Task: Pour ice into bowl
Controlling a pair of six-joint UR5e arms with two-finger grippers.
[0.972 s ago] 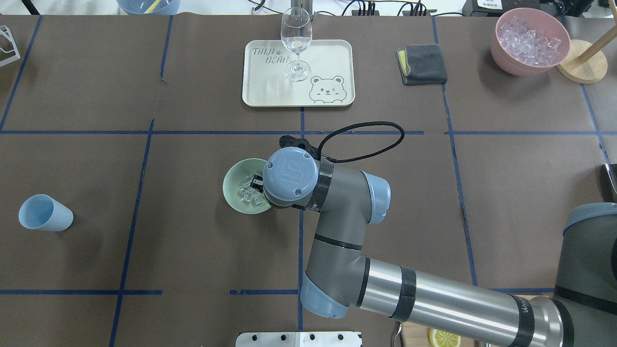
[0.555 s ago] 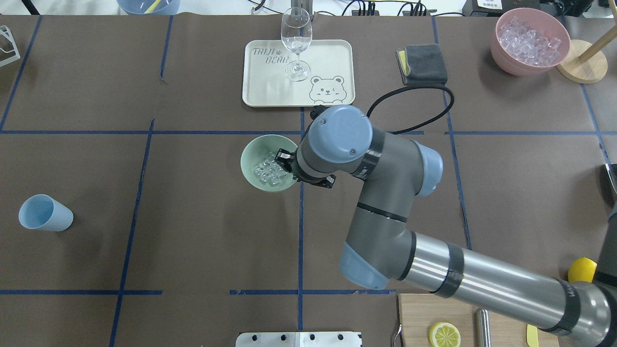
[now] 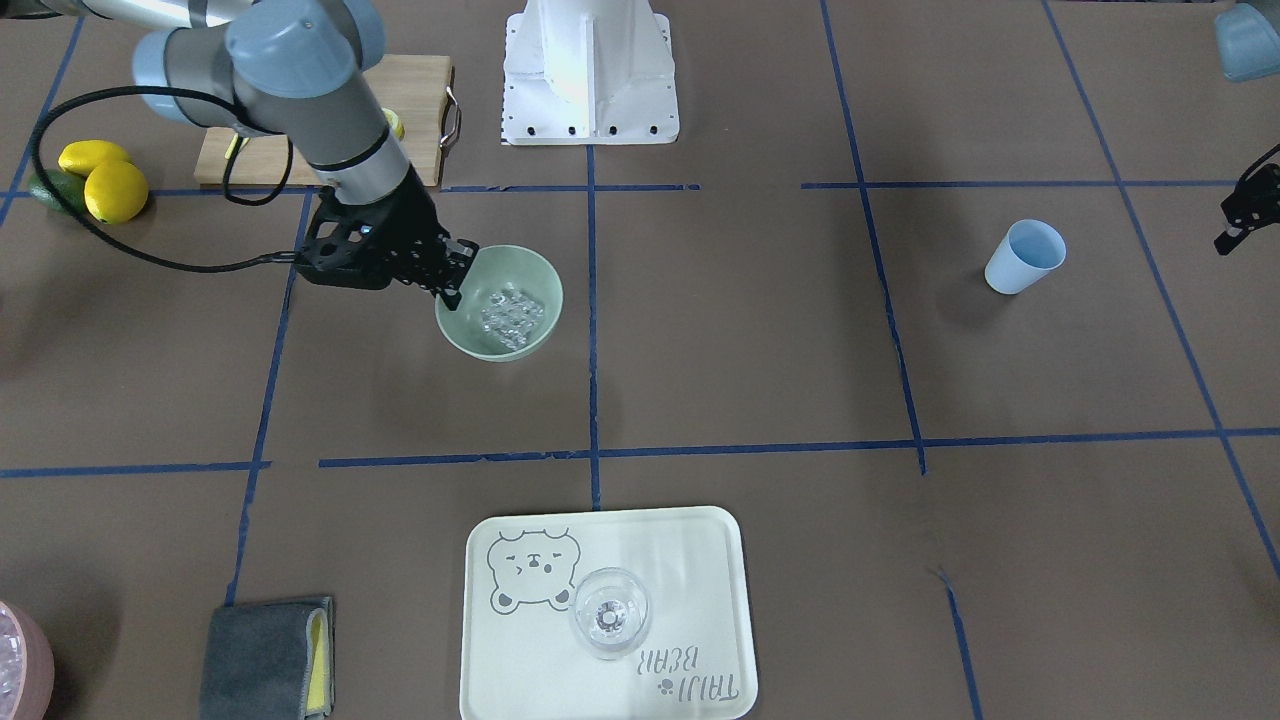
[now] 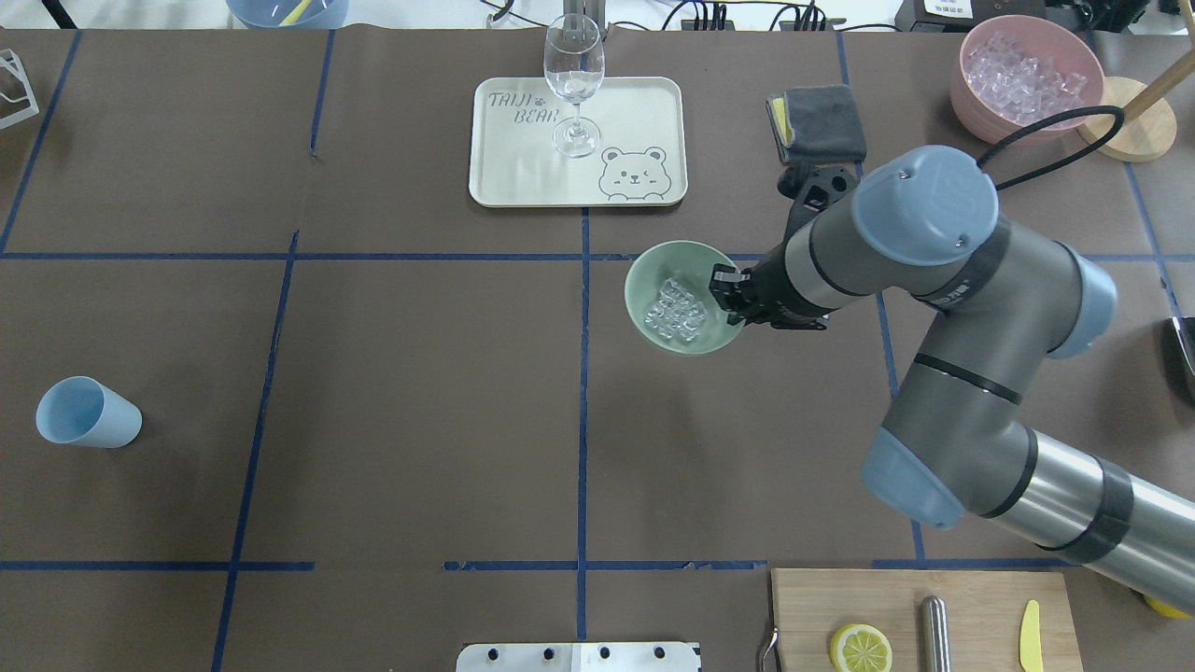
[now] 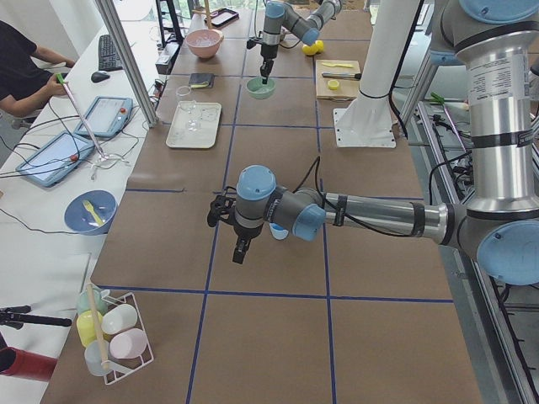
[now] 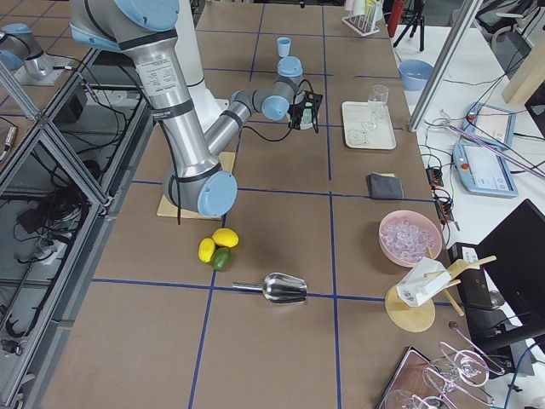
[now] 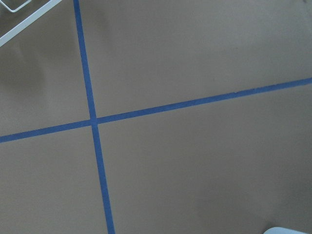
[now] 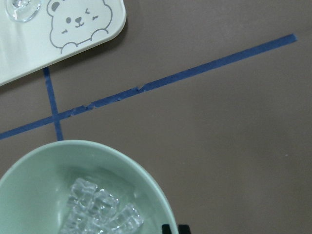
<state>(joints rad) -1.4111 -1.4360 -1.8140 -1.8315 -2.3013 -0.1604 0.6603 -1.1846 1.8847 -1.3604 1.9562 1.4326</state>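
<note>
The right arm (image 4: 943, 308) reaches in over the table (image 4: 373, 420) and ends at the mint-green bowl (image 4: 649, 271). The right gripper (image 4: 733, 297) is closed on the bowl's rim, one finger inside the wall and one outside. From the jaws, the whole bowl spreads away toward the table's middle. Its base hangs clear of the table.

It looks rigid, smooth and fairly light. Held at one edge only, its weight hangs off the pinch, so it is likely to pivot or slip if swung hard. The rim is the sensible hold, since the curved wall offers the fingers nothing else.

The left gripper (image 5: 240, 252) hangs well apart from these jaws, over bare table. Whether it is wide or narrow I cannot tell.

The ice (image 4: 677, 310) lies just beyond the inner finger and below it, heaped in the bowl's bottom (so the pour itself looks done). The cubes are hard, slick and loose. They would slide at any tilt and squirt out of a pinch, so they are best moved by their container, kept level.
</note>
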